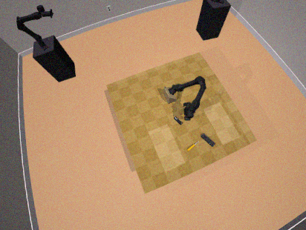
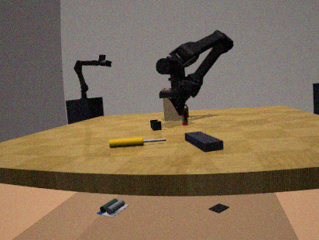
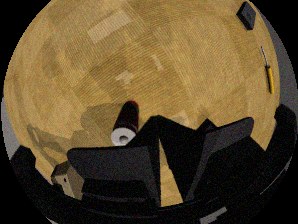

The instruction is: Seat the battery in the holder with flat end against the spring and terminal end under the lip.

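Note:
The battery point(image 2: 185, 116) point(image 3: 128, 117), a dark red cylinder, stands upright on the table. Its pale round end faces up in the wrist view. The arm hides it in the top view. My gripper point(image 2: 180, 113) point(image 3: 155, 120) is open with nothing between its fingers. The fingertips are low, right beside the battery; whether they touch it I cannot tell. The holder point(image 1: 178, 120) point(image 2: 156, 125), small and black, sits on the table a short way from the battery and looks empty in the top view, though it is small there. I cannot make it out in the wrist view.
A yellow screwdriver point(image 1: 191, 146) point(image 2: 126, 142) point(image 3: 269, 77) and a dark block point(image 1: 208, 139) point(image 2: 204, 141) point(image 3: 247, 16) lie on the table point(image 2: 155, 183). A beige angled block point(image 1: 169, 97) point(image 2: 169, 111) point(image 3: 70, 181) stands by the arm's base. Black pedestals point(image 1: 54, 58) point(image 1: 212, 20) stand beyond the table.

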Robot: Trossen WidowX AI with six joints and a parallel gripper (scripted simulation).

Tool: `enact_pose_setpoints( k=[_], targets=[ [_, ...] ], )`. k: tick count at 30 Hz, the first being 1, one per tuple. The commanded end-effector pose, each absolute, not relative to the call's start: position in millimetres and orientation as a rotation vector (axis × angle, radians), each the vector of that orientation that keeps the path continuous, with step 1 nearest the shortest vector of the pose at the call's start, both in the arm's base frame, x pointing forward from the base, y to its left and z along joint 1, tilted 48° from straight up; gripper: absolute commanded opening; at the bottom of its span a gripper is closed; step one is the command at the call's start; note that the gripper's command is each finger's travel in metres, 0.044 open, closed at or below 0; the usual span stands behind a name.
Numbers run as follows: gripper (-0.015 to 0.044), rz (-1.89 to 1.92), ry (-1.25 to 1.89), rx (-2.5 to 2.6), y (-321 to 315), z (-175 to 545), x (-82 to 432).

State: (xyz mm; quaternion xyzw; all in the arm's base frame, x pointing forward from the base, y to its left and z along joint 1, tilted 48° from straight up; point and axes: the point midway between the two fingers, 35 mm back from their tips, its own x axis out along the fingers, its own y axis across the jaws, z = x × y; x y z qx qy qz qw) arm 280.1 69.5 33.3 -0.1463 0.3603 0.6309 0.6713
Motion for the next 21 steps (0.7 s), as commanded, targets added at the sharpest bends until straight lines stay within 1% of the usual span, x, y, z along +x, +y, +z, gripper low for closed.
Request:
enact_pose_setpoints(
  k=[1, 21],
  targets=[
    [0.0, 1.417, 0.805, -0.332, 71, 37, 275],
    [0.0, 1.417, 0.806, -0.33, 76, 45, 243]
  ],
)
